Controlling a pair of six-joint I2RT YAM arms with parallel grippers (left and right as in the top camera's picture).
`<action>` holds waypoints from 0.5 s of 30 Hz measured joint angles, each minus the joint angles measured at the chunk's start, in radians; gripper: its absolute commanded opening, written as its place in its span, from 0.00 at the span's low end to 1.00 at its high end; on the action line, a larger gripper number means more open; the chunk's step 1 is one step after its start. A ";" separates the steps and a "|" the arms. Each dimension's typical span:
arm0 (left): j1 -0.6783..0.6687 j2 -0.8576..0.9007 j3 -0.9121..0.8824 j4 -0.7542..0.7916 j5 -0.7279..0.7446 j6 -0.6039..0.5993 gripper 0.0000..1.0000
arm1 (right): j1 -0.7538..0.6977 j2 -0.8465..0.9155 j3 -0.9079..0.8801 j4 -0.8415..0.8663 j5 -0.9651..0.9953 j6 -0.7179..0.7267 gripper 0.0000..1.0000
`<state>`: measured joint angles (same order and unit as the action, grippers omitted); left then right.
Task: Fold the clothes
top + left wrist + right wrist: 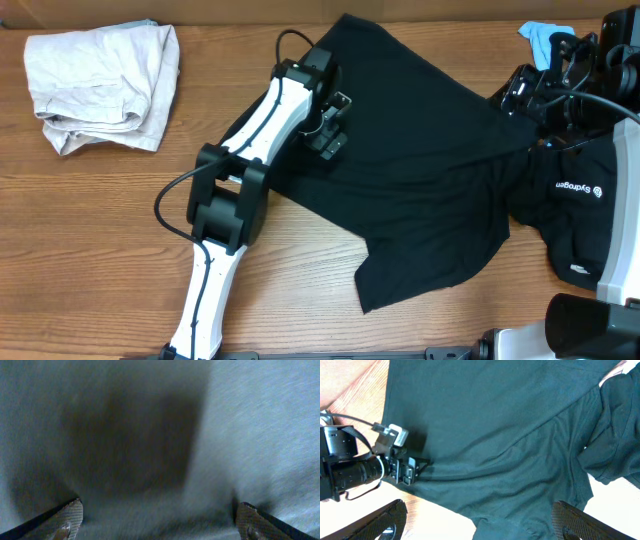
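- The left wrist view alone shows the left pincer [162,520] up close. Its jaws are spread wide and hold nothing, just over blurred dark fabric.
- The right wrist view shows the right pincer [485,522] equally wide and empty above the plain black T-shirt [495,425].
- The overhead view shows this shirt spread at the centre of the bench [90,250], with the left arm [255,125] covering its 9 o'clock edge.
- The logo T-shirt [570,230] lies crumpled at 3 o'clock, its white lettering upside down but readable.
- The light-blue piece [545,38] is at 1 o'clock.
- The beige garment [100,85] is at 10 o'clock.
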<state>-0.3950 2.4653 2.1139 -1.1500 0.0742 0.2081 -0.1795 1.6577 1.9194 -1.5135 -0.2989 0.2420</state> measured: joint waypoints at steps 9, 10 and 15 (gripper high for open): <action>0.185 0.005 0.003 -0.191 -0.047 -0.173 1.00 | 0.068 -0.006 -0.135 0.056 0.002 0.005 0.96; 0.216 0.007 0.003 -0.208 -0.056 -0.183 1.00 | 0.080 -0.006 -0.162 0.068 0.003 0.010 0.96; 0.354 0.017 0.003 -0.275 -0.079 -0.219 1.00 | 0.142 -0.006 -0.282 0.130 0.005 0.046 0.95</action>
<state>-0.0414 2.4821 2.1166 -1.4250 -0.0048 -0.0113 -0.0372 1.6516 1.6379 -1.3834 -0.2943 0.2878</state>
